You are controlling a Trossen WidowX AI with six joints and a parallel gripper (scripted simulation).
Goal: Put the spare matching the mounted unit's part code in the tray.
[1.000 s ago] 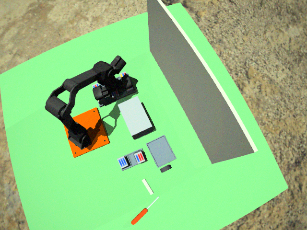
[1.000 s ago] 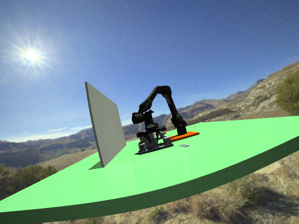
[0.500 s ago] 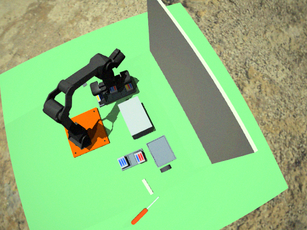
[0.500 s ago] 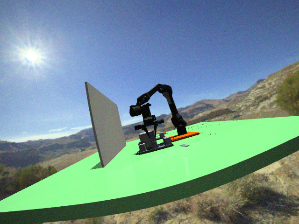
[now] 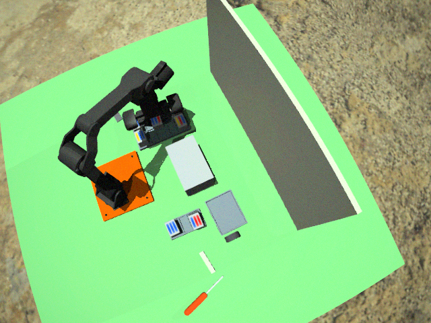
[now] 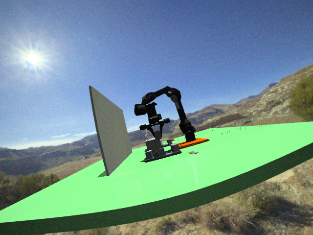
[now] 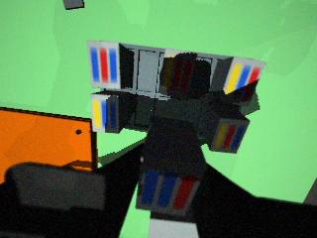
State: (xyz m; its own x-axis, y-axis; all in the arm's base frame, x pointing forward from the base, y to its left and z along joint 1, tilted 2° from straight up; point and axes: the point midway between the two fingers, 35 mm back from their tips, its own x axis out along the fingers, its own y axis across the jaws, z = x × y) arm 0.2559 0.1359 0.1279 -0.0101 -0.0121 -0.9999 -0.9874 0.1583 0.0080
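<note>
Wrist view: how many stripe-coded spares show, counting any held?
6. One blue-blue-red spare in the gripper; five on the rack: top-left, lower-left, shadowed top-middle, top-right, lower-right. Others may be hidden.
</note>
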